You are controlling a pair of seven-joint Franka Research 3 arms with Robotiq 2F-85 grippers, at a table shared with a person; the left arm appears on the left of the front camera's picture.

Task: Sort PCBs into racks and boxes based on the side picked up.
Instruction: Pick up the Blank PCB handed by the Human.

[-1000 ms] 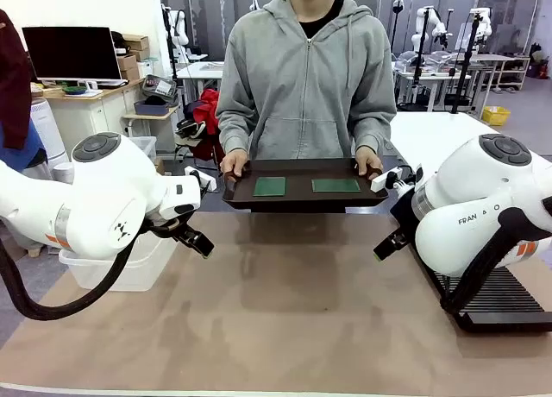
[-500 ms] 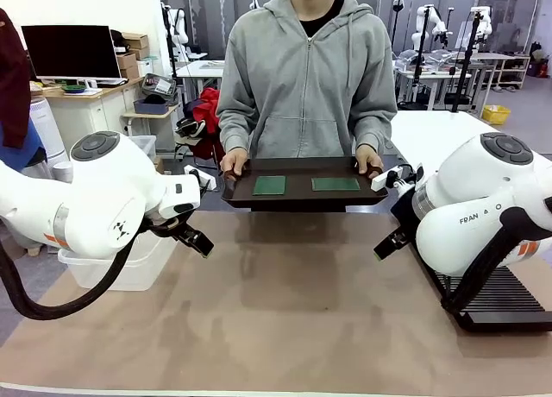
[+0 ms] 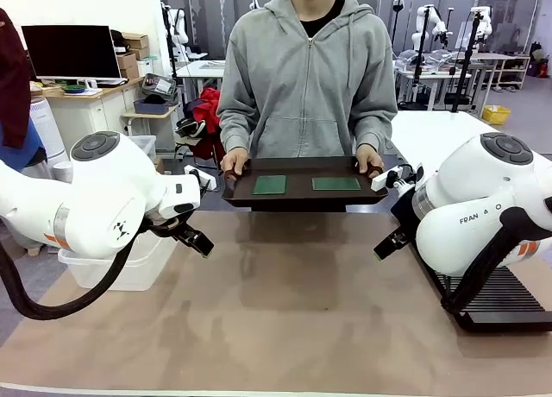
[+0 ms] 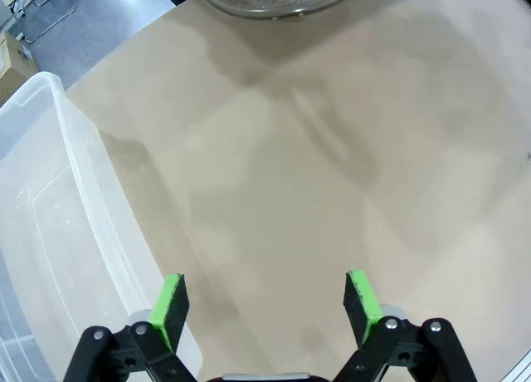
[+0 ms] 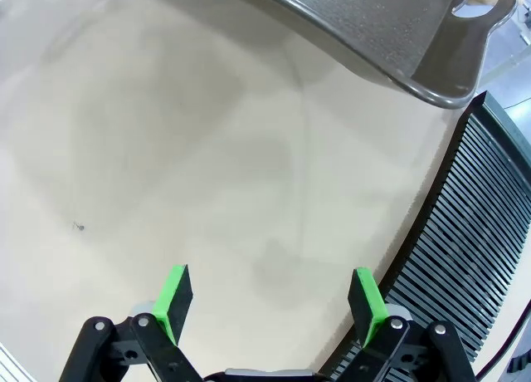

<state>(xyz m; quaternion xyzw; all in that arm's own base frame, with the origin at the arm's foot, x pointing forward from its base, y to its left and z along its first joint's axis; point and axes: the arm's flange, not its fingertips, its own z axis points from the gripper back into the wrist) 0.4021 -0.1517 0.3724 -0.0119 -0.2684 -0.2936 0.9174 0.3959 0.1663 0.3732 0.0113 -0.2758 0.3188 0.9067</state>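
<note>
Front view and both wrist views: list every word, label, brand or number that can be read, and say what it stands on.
"FRAN", then after a gap "A O": dark lettering on the white shell of the right arm; the middle of the word cannot be read.
Left arm: a small dark logo mark, no letters legible.
PCBs: any print is too small to read.
Cardboard boxes in the background: too small to read.
Wrist views: no text.
</note>
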